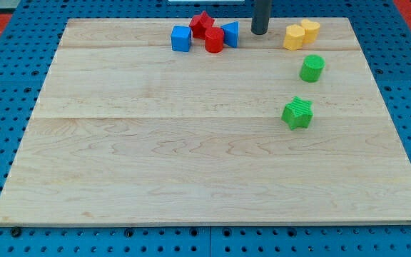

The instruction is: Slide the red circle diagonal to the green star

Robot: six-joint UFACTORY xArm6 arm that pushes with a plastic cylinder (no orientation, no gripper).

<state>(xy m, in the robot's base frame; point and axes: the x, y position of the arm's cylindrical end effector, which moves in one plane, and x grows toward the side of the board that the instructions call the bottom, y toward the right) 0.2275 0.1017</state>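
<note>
The red circle sits near the view's top, in a tight cluster with a red star-like block behind it, a blue cube to its left and a blue triangular block to its right. The green star lies right of centre, well below and to the right of the red circle. My tip stands at the view's top, just right of the blue triangular block and about 65 px right of the red circle, not touching it.
A green cylinder stands above the green star. Two yellow blocks sit touching at the top right, right of my tip. The wooden board lies on a blue pegboard.
</note>
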